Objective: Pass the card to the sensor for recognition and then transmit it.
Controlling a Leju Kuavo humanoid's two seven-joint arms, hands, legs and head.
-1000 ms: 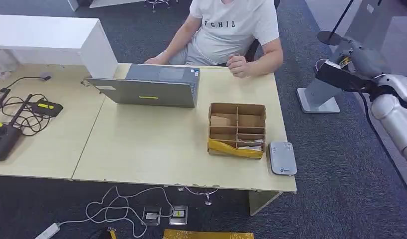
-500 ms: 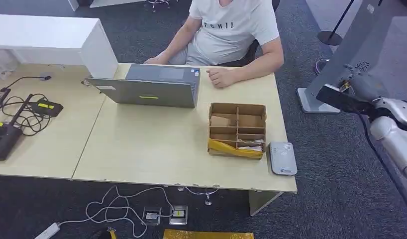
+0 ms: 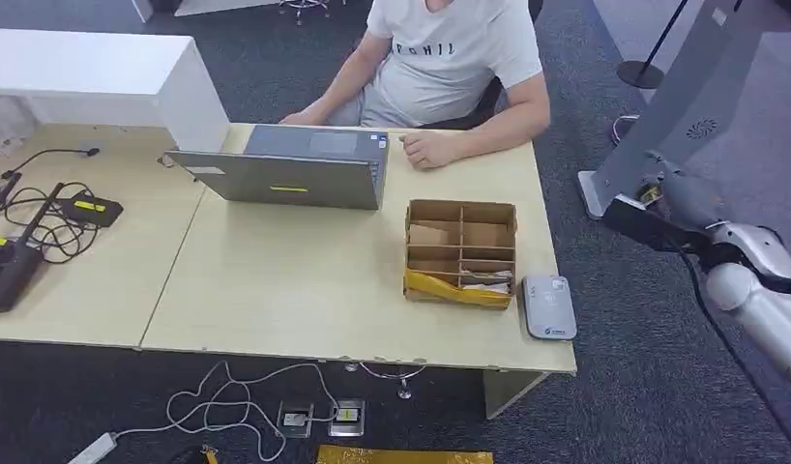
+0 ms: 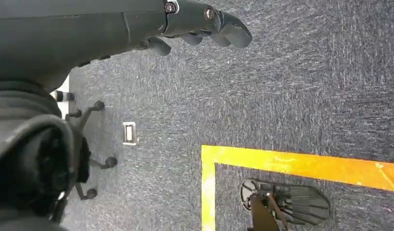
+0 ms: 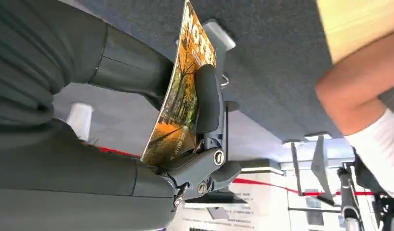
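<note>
- Card (image 5: 178,103) sits in the right hand (image 5: 151,120), pinched flat between the thick thumb and the darker fingers (image 5: 207,101); it is printed with orange autumn trees. Held by its faces, its printed side likely stays free to meet a reader.
- Right hand (image 3: 662,208) hangs off the table's right end, above dark carpet, well apart from the sensor (image 3: 549,306).
- Sensor, a small grey pad, lies toward the robot and inward from the hand, just beside the cardboard organizer (image 3: 460,251), near the table (image 3: 305,290) corner.
- Room to move: open carpet lies between hand and table edge. My guess is the path inward is free, provided the hand clears the edge and organizer wall.
- Person (image 3: 450,58) sits at the far side behind a laptop (image 3: 290,169), forearm resting on the table, probably the one to receive the card.
- Left hand (image 4: 195,26) hangs over the carpet, fingers open and extended, grasping nothing.
</note>
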